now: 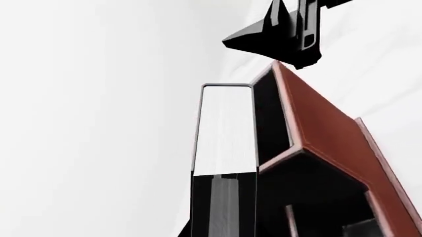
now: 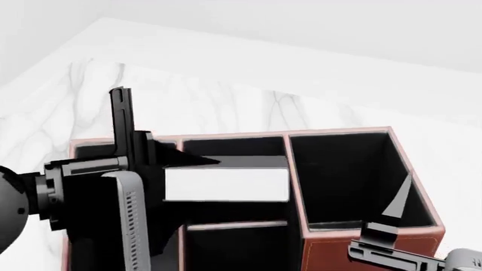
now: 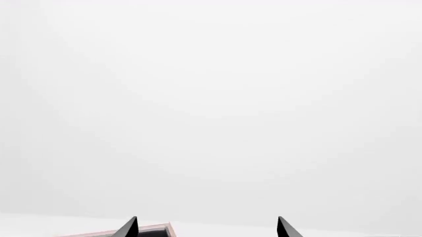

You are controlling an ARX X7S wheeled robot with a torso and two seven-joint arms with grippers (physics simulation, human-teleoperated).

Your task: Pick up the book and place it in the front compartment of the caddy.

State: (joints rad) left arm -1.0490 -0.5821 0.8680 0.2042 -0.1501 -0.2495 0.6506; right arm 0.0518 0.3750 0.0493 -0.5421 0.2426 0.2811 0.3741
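The book (image 2: 226, 184) is held level with its white page edges up, over the far middle cell of the reddish-brown caddy (image 2: 369, 241), on the far side of the low divider (image 2: 235, 225). I cannot tell whether it touches the cell floor. My left gripper (image 2: 162, 169) is shut on the book's left end. In the left wrist view the book (image 1: 224, 131) reaches away from my left gripper (image 1: 223, 222) beside the caddy's tall wall (image 1: 323, 133). My right gripper (image 2: 388, 223) is open and empty at the caddy's near right corner. Its fingertips stand wide apart in the right wrist view (image 3: 205, 228).
The caddy has a large black-lined cell (image 2: 346, 180) on the right, a near middle cell (image 2: 233, 248) and a narrow left cell (image 2: 94, 149). It stands on a white marble surface (image 2: 226, 101). A white wall rises behind. The right gripper (image 1: 283, 34) shows beyond the caddy in the left wrist view.
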